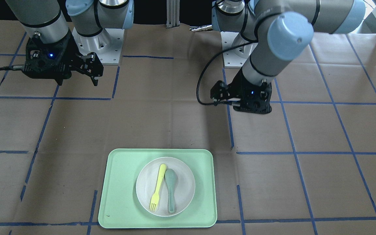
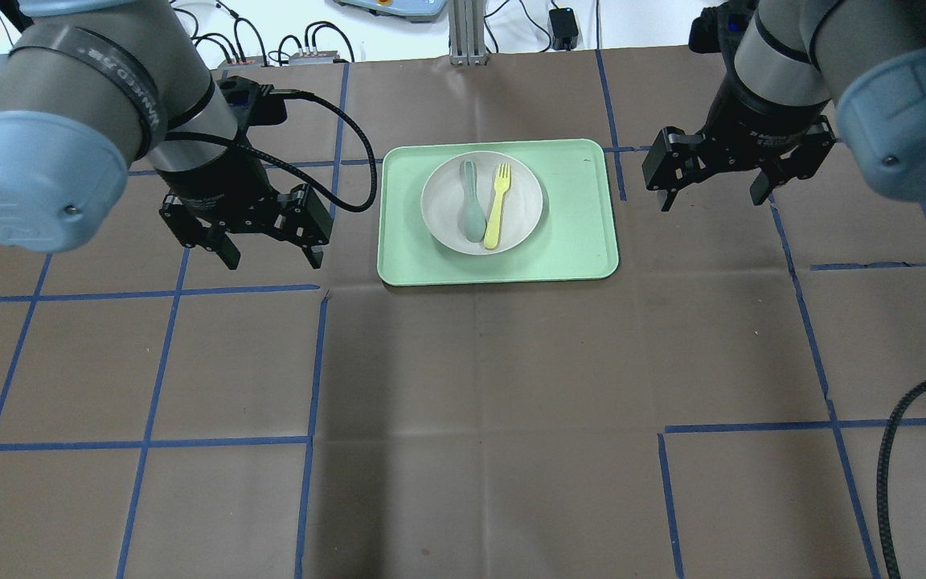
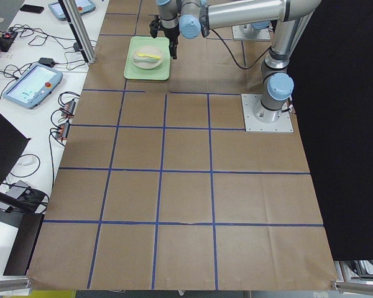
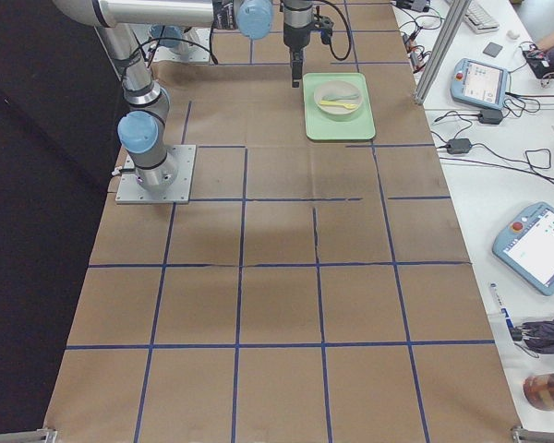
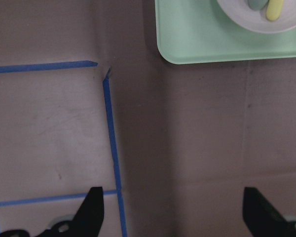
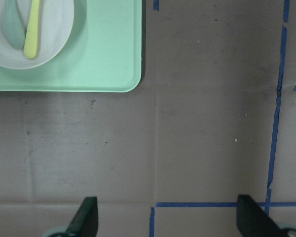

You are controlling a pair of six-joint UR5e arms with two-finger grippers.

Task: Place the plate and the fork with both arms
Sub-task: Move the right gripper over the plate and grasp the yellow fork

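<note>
Neither arm has hold of anything. The left gripper (image 2: 273,259) hangs over the bare table (image 2: 479,386) just off one side of the green tray (image 2: 575,225), its fingers spread wide and empty. The right gripper (image 2: 710,199) hangs off the tray's other side, also spread and empty. The plate (image 2: 523,201) sits in the middle of the tray. The yellow fork (image 2: 497,207) lies across it, side by side with a grey-green spoon (image 2: 471,201) and touching or nearly touching it. With plate and fork stacked together and both grippers well apart from them, the work looks finished: each piece is already in place, with nothing left to lift.
</note>
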